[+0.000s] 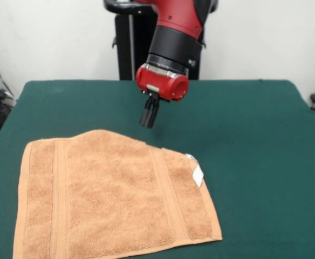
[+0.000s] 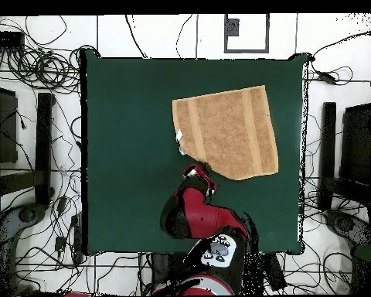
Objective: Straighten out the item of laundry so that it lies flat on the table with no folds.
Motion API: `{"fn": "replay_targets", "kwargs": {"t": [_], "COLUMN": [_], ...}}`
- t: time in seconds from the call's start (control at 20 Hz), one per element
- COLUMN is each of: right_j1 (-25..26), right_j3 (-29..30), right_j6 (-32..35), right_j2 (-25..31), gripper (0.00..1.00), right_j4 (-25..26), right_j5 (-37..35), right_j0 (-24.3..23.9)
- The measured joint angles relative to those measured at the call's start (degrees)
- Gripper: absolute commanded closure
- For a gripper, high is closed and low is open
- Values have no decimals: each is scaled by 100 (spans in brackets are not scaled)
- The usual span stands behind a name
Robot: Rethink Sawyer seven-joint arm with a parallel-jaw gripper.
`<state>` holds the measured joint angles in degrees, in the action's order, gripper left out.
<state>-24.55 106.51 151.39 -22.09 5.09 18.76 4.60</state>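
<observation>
The item of laundry is an orange-tan towel spread on the green table, at the front left in the front view. Band stripes run near two of its edges. Its far right corner looks turned in, leaving a slanted edge with a small white tag at its end. My gripper hangs just above the table behind that slanted edge, fingers together and holding nothing. In the overhead view the towel lies toward the upper right of the table, and the gripper is by its lower left edge.
Cables and stands surround the table on the floor in the overhead view. A dark stand rises behind the table's far edge. Bare green cloth stretches to the right of the towel in the front view.
</observation>
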Motion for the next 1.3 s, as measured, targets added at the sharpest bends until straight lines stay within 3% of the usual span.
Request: {"fn": "replay_targets", "kwargs": {"t": [0.65,1.3], "right_j1": [5,41], "right_j3": [-106,-94], "right_j6": [0,0], "right_j2": [-194,-270], "gripper": [100,100], "right_j4": [-143,-1032], "right_j5": [0,1], "right_j0": [133,298]}}
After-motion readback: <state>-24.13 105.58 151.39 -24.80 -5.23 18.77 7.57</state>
